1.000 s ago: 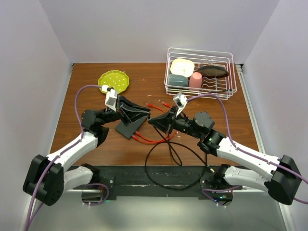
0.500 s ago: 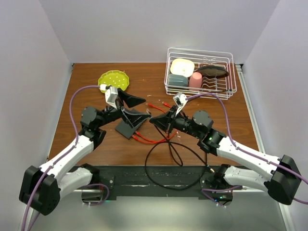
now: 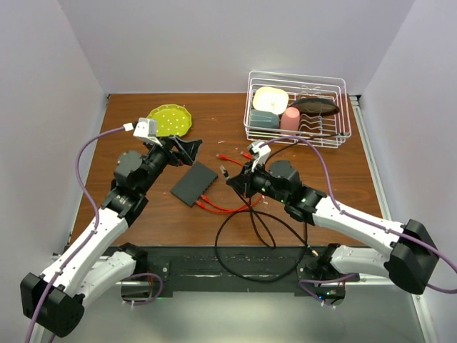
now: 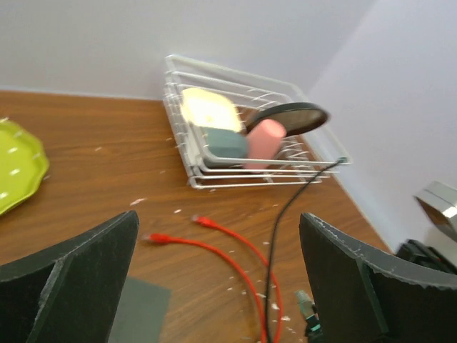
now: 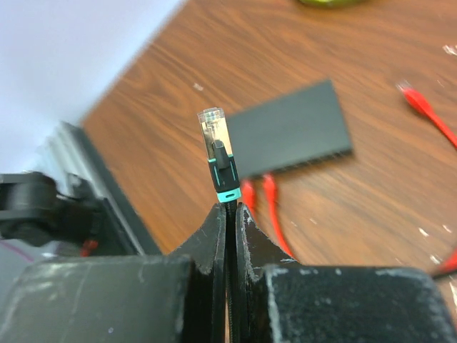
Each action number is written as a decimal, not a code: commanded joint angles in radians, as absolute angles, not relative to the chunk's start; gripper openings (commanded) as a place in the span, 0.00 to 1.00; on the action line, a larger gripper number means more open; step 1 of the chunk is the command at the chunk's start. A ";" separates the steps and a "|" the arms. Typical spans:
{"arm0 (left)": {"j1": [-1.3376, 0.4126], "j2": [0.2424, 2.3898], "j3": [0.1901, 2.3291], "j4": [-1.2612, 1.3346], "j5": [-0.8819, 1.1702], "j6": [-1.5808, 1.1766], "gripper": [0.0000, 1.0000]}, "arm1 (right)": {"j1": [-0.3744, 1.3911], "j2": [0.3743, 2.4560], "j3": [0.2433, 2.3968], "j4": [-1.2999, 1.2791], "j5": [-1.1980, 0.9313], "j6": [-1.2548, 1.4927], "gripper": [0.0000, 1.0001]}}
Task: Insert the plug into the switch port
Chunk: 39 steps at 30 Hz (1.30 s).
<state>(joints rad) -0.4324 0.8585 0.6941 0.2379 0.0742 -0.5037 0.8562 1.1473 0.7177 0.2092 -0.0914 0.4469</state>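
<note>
Left gripper [image 3: 186, 151] has just opened. 1 s ago it was closed, high above the box; now its jaws stand wide apart with nothing between them, and the arm has swung back toward the green plate [image 3: 169, 119]. The switch is left lying flat on the table [image 3: 143, 207], fully exposed and touched by neither arm, so nothing braces it. Right gripper [image 5: 228, 211] has its fingers pinched tight on the plug [image 5: 216, 146], gripping the cable just behind the teal boot so that the clear tip sticks out upright beyond the fingertips; it has edged slightly toward the switch over the last second. The plug's black cable [image 3: 250, 229] trails in a loop toward the near edge. The plug is in the air, near the switch but apart from it. The switch port [image 5: 307, 161] lies in the row along the long edge facing the right arm; 2 red cables [image 5: 257, 193] already sit in that edge, and the free sockets are too small to tell apart. Judgement: insertion is now 1-handed. The plug tip must still be turned to face the port edge, and an unbraced box may slide when pushed.
</note>
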 commanded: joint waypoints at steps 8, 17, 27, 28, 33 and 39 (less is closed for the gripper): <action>-0.428 1.072 0.856 0.002 -0.035 -0.408 1.00 | 0.861 1.293 0.836 -0.024 0.095 0.399 0.00; -0.324 1.296 0.887 -0.083 0.084 -0.461 1.00 | 0.948 1.505 0.934 -0.101 0.244 0.330 0.00; -0.187 1.423 0.825 -0.045 0.207 -0.445 1.00 | 1.002 1.646 1.037 -0.135 0.308 0.259 0.00; -0.181 1.436 0.827 -0.043 0.234 -0.442 1.00 | 1.003 1.655 1.042 -0.135 0.311 0.241 0.00; -0.170 1.496 0.801 -0.015 0.253 -0.431 1.00 | 1.006 1.700 1.078 -0.155 0.347 0.207 0.00; -0.169 1.531 0.799 0.034 0.285 -0.419 1.00 | 1.011 1.726 1.072 -0.126 0.351 0.199 0.00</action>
<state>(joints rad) -0.1757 1.5288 0.7986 -0.0418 0.2432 -0.4477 1.0027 1.7195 1.0428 -0.1429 0.3191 0.2287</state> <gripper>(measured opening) 0.997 0.031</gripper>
